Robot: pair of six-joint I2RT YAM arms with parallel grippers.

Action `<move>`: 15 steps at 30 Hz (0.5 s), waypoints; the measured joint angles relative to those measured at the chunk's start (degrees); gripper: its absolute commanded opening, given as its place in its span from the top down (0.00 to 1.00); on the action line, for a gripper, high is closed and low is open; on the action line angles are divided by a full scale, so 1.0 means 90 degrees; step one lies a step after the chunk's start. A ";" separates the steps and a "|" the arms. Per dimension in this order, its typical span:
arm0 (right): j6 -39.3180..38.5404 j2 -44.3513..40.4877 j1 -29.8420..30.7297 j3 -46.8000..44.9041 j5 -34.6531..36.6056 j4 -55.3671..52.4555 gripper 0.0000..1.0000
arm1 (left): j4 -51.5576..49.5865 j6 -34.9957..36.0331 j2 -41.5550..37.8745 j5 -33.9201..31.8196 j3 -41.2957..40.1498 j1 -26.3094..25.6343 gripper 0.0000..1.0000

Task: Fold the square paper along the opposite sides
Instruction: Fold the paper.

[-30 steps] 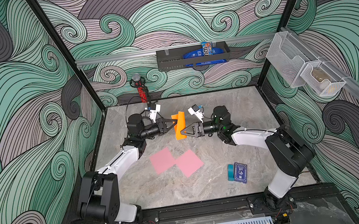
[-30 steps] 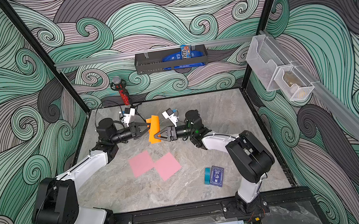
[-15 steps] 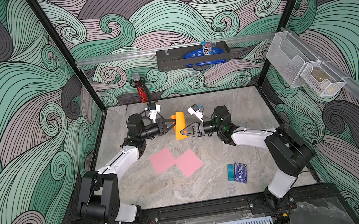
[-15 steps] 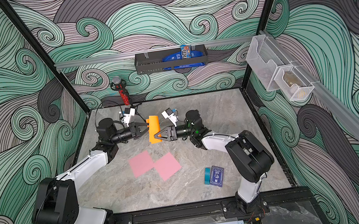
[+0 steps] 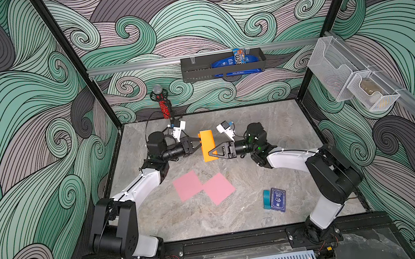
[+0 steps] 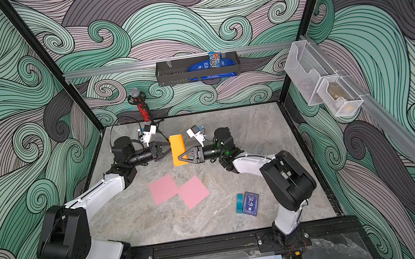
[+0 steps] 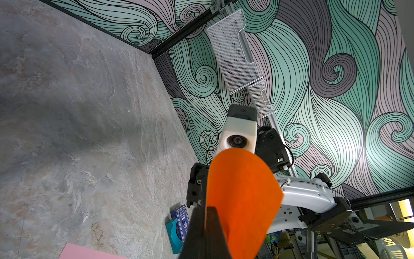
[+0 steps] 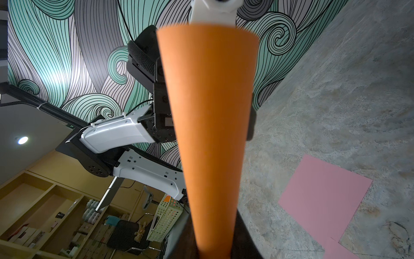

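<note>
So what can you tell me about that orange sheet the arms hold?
The orange paper is a plain, matte sheet, bent over into a soft curve rather than creased flat. It hangs in the air between the arms: the left gripper pinches one edge, the right gripper grips its front part.

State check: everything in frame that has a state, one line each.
orange paper: off the table, curled over, not creased.
left gripper: shut on the orange paper's edge.
right gripper: jaws on either side of the orange paper's edge; grip unclear.
pink papers: flat on the table, unfolded, corners meeting.
playing-card box: lying flat on the table.
</note>
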 measured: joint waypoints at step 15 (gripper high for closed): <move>-0.0051 0.0007 0.0034 0.0002 -0.0019 -0.0053 0.77 | -0.0036 0.0000 -0.0226 -0.0005 0.0000 0.0000 1.00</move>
